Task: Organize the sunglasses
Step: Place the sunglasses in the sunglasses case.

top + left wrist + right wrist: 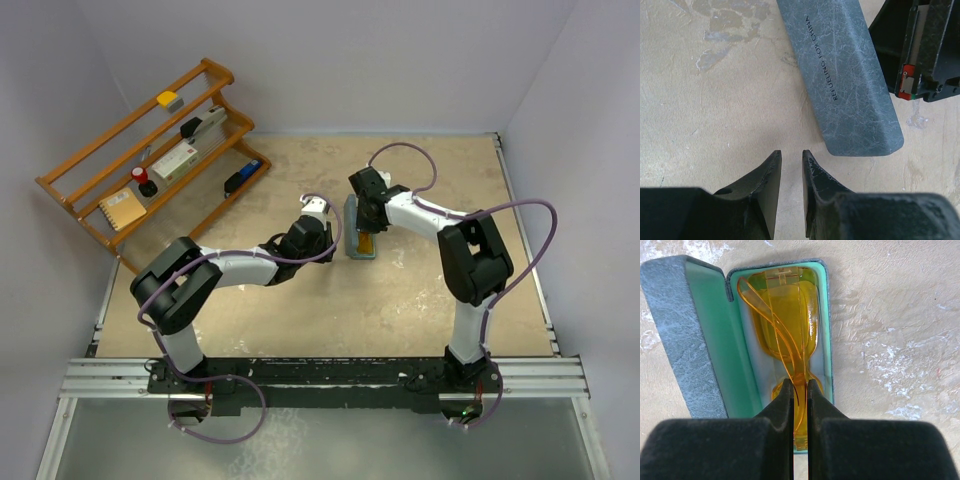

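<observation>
**One pair in its case, lid not yet shut**

One pair of translucent orange plastic sunglasses (785, 325) lies lengthwise in the tray of a grey textured hard case (670, 340) with a mint-green lining. The case rests on the beige bench (700, 100) between the two arms, with its lid thrown open to one side.

The right fingers (780, 405) are clamped on a thin orange temple arm near the middle of the frame, directly above the tray. The lenses sit within the case walls. Whether the frame is pressed fully down cannot be told from the wrist view, and one temple arm appears to arc slightly above the lenses.

The left fingers (767, 175) stand a little apart and hold nothing. They hover low over the bench, just beside the grey outer shell of the case and not touching it.

Assessment: the placing step looks nearly complete, as the glasses are inside the case. Left to do, by my judgement:
- release the temple arm and lift the right arm away;
- confirm that both temple arms lie flat enough for the lid to pass;
- swing the lid over and press it shut.

The left arm appears well placed for the lid. A wooden slatted rack (150, 150) holding small office items stands well apart at the far left corner. It plays no evident part.
</observation>
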`<move>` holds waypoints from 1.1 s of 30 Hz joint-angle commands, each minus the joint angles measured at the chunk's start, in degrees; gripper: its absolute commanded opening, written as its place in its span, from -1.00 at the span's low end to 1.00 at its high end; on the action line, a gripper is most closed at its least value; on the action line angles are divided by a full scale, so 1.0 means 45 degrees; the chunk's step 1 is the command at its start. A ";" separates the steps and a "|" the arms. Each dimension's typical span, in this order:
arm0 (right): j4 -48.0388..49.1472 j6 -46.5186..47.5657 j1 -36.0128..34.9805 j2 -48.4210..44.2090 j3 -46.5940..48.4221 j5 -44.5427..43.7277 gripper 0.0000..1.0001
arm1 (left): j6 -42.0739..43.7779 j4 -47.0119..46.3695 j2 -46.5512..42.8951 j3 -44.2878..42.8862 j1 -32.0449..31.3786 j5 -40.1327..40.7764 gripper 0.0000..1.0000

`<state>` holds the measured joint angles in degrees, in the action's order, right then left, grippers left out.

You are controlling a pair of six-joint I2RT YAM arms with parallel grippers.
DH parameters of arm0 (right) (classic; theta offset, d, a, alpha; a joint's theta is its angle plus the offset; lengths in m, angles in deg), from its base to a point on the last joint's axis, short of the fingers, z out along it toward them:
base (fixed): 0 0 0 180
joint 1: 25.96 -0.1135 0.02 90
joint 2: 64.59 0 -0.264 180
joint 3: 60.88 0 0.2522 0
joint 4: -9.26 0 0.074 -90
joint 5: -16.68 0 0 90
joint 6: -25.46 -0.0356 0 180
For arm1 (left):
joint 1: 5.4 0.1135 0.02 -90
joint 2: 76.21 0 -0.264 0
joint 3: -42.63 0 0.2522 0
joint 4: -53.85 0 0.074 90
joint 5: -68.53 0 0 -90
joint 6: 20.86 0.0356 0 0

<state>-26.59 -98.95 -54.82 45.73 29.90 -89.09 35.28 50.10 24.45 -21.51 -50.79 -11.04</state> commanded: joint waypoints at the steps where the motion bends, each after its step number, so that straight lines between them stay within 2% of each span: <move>1: 0.0059 -0.0257 -0.0051 0.0155 0.0162 -0.0440 -1.00 | -0.0129 -0.0431 -0.0231 -0.0145 0.0086 -0.0055 -0.59; 11: 0.0121 -0.0322 -0.0071 0.0023 -0.0176 -0.0510 -0.99 | -0.0163 -0.0501 -0.0194 -0.0129 0.0086 -0.0131 -0.59; 22: 0.0100 -0.0306 -0.0071 -0.0994 -0.0363 -0.0514 -0.49 | -0.0203 -0.0531 -0.0193 -0.0144 0.0086 -0.0187 -0.59; 27: 0.0219 -0.0227 -0.0071 -0.1320 -0.0469 -0.0342 -0.40 | -0.0208 -0.0521 -0.0200 -0.0148 0.0086 -0.0173 -0.59; 33: 0.0089 -0.0247 -0.0071 -0.1635 -0.0537 -0.0389 -0.39 | -0.0179 -0.0450 -0.0218 -0.0152 0.0088 -0.0139 -0.59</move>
<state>-25.58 -99.93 -54.84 41.98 28.04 -89.30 35.23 50.10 24.45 -21.51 -50.79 -11.45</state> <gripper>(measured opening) 0.304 0.208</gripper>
